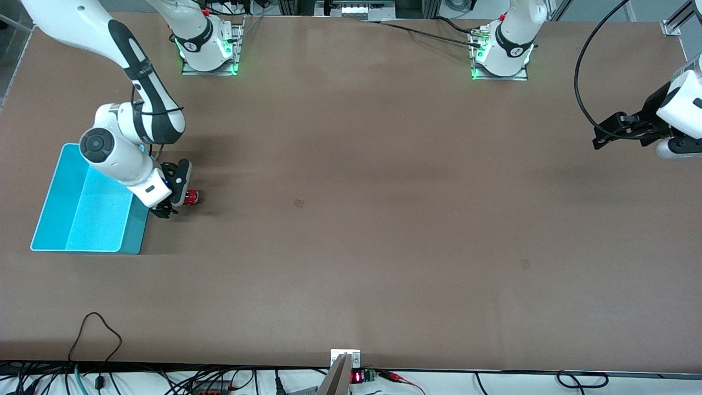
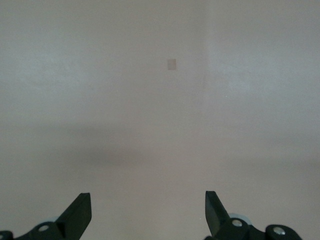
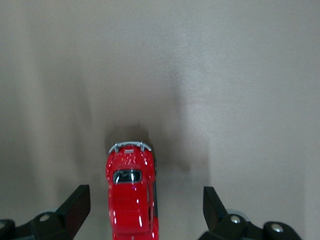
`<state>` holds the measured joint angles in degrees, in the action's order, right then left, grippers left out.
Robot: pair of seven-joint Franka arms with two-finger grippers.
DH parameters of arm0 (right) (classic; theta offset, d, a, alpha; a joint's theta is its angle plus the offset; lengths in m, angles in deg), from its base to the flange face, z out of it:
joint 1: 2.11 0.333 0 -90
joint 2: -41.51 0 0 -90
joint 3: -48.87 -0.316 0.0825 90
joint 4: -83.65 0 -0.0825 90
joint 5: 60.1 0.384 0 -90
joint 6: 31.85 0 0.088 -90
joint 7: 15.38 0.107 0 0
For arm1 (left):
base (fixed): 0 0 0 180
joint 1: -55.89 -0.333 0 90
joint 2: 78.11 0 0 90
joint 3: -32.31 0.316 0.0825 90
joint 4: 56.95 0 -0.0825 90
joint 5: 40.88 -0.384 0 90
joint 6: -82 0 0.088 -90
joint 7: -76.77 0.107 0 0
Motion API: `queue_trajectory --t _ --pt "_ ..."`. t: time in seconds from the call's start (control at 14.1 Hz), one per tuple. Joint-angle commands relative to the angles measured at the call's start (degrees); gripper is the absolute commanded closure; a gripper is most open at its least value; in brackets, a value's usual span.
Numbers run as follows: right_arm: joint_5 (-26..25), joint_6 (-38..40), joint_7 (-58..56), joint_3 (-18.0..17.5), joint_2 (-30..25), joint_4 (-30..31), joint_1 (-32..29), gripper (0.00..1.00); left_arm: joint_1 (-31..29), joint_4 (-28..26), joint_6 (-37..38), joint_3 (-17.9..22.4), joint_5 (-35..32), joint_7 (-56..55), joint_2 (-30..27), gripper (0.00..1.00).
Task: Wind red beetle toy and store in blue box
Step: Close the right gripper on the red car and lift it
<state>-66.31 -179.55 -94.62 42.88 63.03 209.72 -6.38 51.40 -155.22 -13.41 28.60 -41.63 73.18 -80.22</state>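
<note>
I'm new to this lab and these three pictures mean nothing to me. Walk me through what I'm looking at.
Two white robot arms are bolted along one edge of a brown table. The big picture is shot from a high camera facing them; the two smaller ones come from cameras on each arm's wrist, looking down past the dark fingers.

The right hand is down low at the table beside a blue box. Its open fingers sit on either side of a small red toy car, which stands on the table just outside the box. The fingers have not closed on it, so nothing is held.

The left hand waits in the air, open, at the left arm's end of the table. Its own camera shows only bare tabletop.
</note>
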Motion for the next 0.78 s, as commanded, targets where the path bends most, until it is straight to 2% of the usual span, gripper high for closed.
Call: queue_trajectory --t 0.0,0.28,0.57,0.64,0.71 --pt "-1.1 -1.5 -0.9 -0.5 1.5 0.1 -0.7 0.00 -0.6 -1.2 0.2 0.1 1.2 2.0 -1.7 0.00" --pt "-1.1 -1.5 -0.8 -0.5 1.9 0.5 -1.7 0.00 -0.6 -4.9 -0.9 0.1 1.3 2.2 -4.6 0.00" --pt "-1.1 -1.3 -0.8 -0.5 1.9 1.0 -2.4 0.01 -0.4 -5.0 -0.7 0.1 1.3 2.3 -4.8 0.00" --pt "-1.1 -1.3 -0.9 -0.5 1.9 1.1 -2.4 0.19 -0.3 -4.9 -0.6 0.1 1.3 2.2 -4.8 0.00" --pt "-1.1 -1.3 -0.8 -0.5 1.9 1.0 -2.4 0.43 -0.3 -4.9 0.0 0.0 1.3 2.2 -4.8 0.00"
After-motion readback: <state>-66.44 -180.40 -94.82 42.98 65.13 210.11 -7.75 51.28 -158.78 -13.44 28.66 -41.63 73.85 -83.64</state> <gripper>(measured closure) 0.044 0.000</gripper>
